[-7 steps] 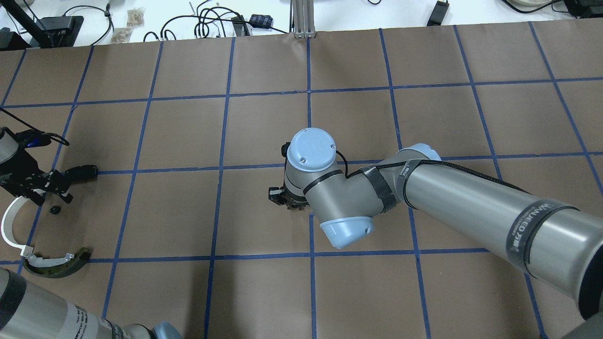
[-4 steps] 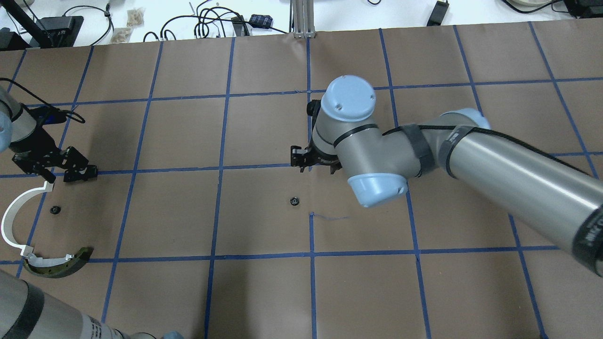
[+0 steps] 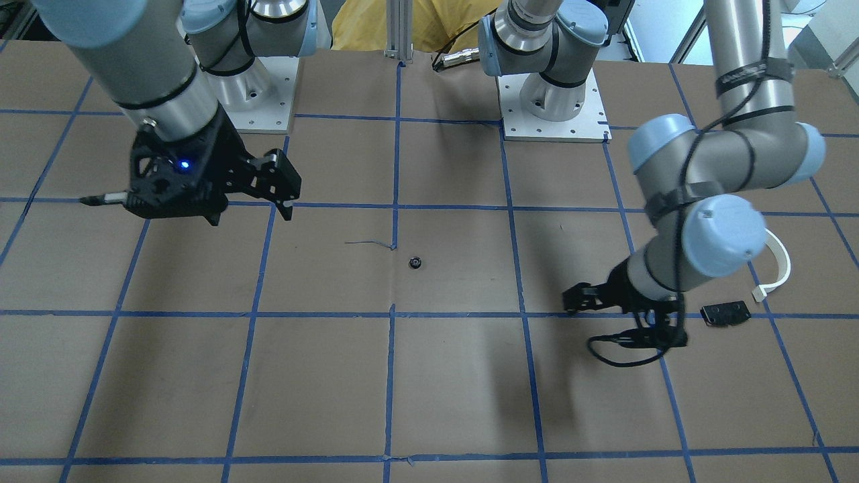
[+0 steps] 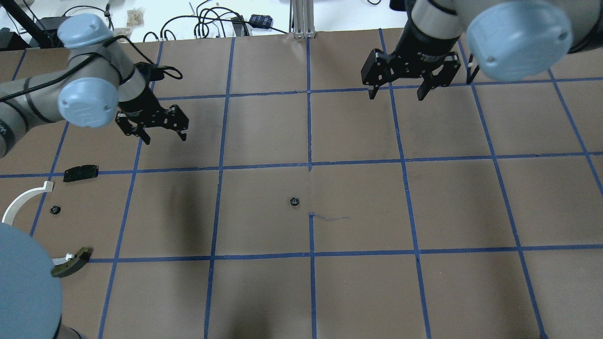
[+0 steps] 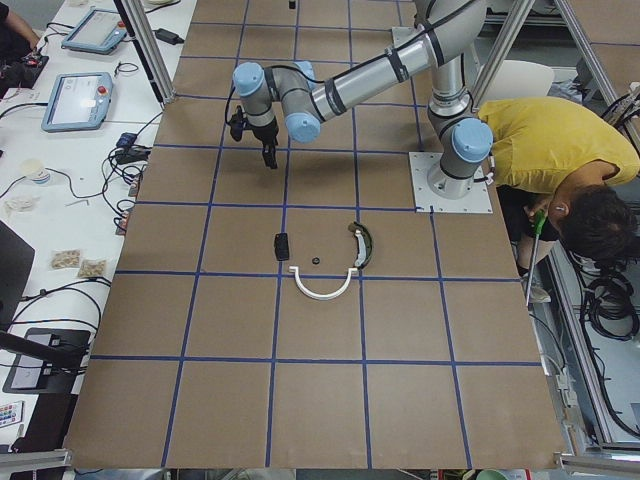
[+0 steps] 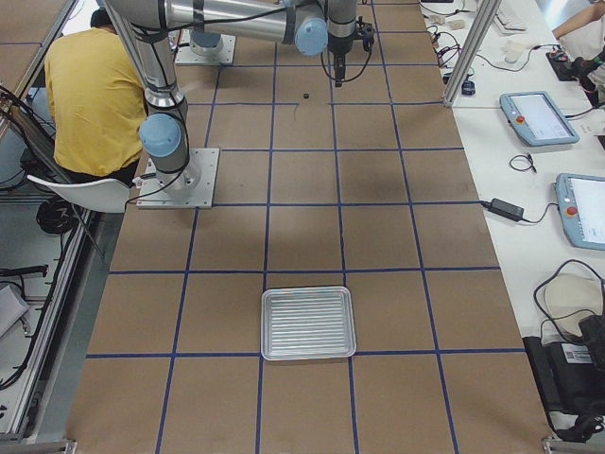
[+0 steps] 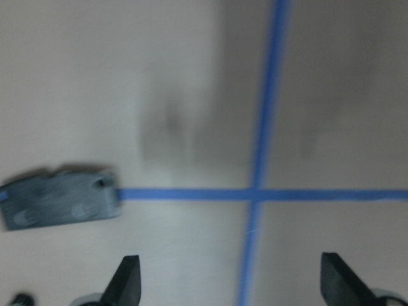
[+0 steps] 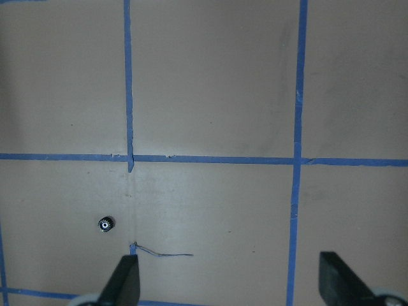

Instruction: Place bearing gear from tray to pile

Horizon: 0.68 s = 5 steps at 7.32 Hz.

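The left arm [image 4: 28, 112] and right arm [image 4: 433, 19] are silver tubes with pale-blue caps and black cables.

table [image 4: 358, 292]: brown paper, blue tape grid | person [image 5: 550, 140]: yellow shirt, bent over | teach pendant [image 6: 539, 116]: white bench

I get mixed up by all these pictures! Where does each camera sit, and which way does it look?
Overhead: behind the robot, looking down on the table; left gripper at left, right gripper at right.
Front-facing: across the table, facing the robot; left gripper appears at right.
Exterior left: table's end, left arm nearest.
Exterior right: other end, tray near, robot far.
Left wrist: looks down past its fingertips at the black plate.
Right wrist: looks down at the gear.
Shared: overhead and front-facing also show that gear.
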Tool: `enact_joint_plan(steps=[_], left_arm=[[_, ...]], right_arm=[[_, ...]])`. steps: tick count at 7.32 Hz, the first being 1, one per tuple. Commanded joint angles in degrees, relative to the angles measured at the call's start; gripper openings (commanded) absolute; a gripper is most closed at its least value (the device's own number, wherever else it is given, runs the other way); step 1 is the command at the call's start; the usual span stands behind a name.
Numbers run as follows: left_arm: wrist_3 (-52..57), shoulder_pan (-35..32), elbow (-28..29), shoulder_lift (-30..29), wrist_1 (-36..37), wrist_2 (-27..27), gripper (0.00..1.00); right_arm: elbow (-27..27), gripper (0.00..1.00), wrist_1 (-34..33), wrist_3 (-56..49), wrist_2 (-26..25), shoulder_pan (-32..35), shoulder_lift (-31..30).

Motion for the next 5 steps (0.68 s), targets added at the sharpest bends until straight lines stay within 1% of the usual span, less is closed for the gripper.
enact_joint_plan(steps=[1,2,3,4,5], left_arm=[[-11.8,-14.0,-0.7,-1.5,7.1,-1.2,1.00],[-14.8,-18.6,-1.2,-1.7,7.4,-1.5,1.00],[-18.8,-21.5,-2.1,-2.5,7.5,-1.4,1.00],[-20.5,-23.2,-4.0,-3.5,7.5,-1.5,1.00],[-20.6,-24.0,-5.5,-3.9,7.7,-1.6,1.00]], right_arm=[[-4.5,1.00,5.5,-10.7,-0.1,-0.9,-3.2],[-2.9,1.00,5.0,-11.4,0.1,-0.8,-3.6],[-1.6,1.00,4.3,-9.6,-1.1,-0.9,-3.6],[-1.4,1.00,5.3,-5.4,-7.4,-0.7,-3.7],[-0.9,1.00,7.9,-3.8,-14.1,0.1,-4.3]])
